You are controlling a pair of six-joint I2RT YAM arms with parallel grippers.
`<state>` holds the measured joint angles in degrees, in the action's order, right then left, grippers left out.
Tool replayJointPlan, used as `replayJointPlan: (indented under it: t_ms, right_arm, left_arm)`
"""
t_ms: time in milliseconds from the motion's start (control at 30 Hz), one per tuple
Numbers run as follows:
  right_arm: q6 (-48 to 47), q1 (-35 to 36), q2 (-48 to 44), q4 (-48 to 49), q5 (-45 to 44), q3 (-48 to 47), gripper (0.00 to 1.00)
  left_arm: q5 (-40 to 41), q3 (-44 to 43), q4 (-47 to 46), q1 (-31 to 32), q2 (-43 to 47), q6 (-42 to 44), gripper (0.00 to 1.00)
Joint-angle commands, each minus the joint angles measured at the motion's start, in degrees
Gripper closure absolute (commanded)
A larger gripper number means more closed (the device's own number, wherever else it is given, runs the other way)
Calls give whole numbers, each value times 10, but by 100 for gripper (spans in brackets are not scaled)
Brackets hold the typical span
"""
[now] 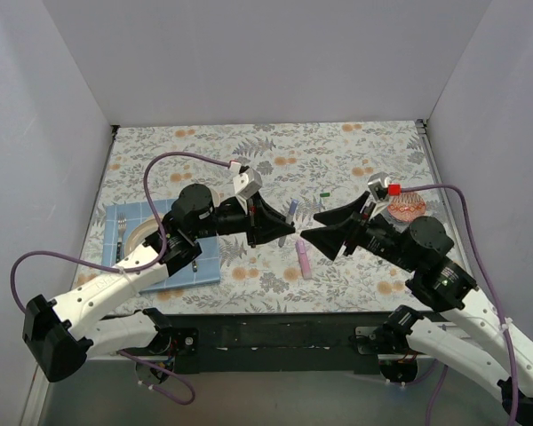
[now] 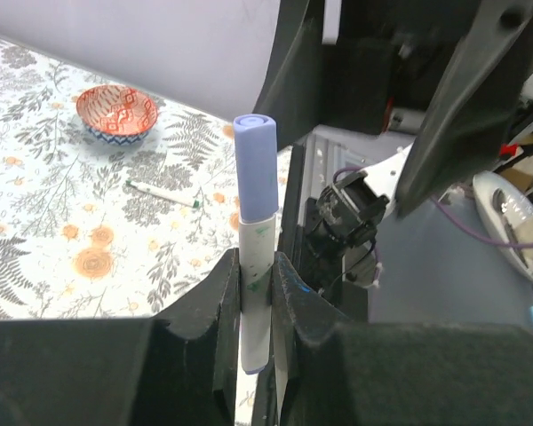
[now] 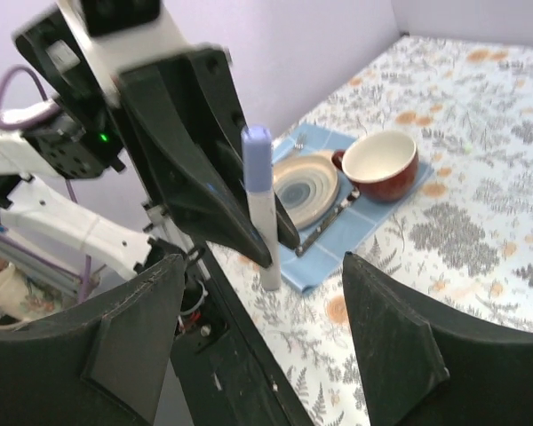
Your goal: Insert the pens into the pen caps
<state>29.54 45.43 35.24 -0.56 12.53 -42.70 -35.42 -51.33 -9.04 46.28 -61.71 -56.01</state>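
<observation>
- In the top external view, the left gripper (image 1: 287, 228) and the right gripper (image 1: 311, 226) are seen tip to tip above the middle of the flowered table (image 1: 204, 151).
- The left gripper is clamped on a pen (image 1: 291, 213), which is held off the table between the two grippers.
- In both wrist views the grip is shown closely: the white barrel of the pen (image 2: 254, 266) is pinched upright between the black fingers (image 2: 220, 297), and a purple cap (image 2: 255, 169) is seated on its upper end.
- The right gripper (image 3: 262, 275) is spread wide and nothing is held in it; this is shown best in the right wrist view, where the capped pen (image 3: 260, 209) is seen standing in the gap between the two fingers (image 3: 129, 346), touched by neither.
- A pink pen (image 1: 303, 260) is seen lying on the table just below the grippers, in the top view alone.
- A green cap (image 1: 324, 193) is seen on the table just beyond the grippers.
- A white pen (image 2: 163, 193) with a dark green tip is shown lying near a patterned bowl (image 2: 116, 109) in the left wrist view only.
- A blue mat (image 3: 306, 266) with a plate (image 3: 304, 185), a red cup (image 3: 380, 164) and a fork (image 3: 327, 226) is shown in the right wrist view; from above it is partly covered by the left arm.
</observation>
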Motion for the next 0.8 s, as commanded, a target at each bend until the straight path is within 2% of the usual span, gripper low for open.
replayJointPlan:
  t_ms: [0, 100, 400, 767]
  right_arm:
    - [-26, -1, 25, -2, -15, -71, 23]
    - [-25, -2, 54, 33, 4, -92, 23]
    - [-26, -1, 103, 49, -71, -119, 21]
    - [-7, -1, 148, 100, -13, -126, 24]
  left_arm:
    - [-2, -11, 45, -3, 19, 66, 100]
    - [13, 1, 41, -3, 28, 73, 100]
    - [56, 31, 34, -3, 58, 92, 100]
    - [72, 27, 47, -3, 52, 97, 100]
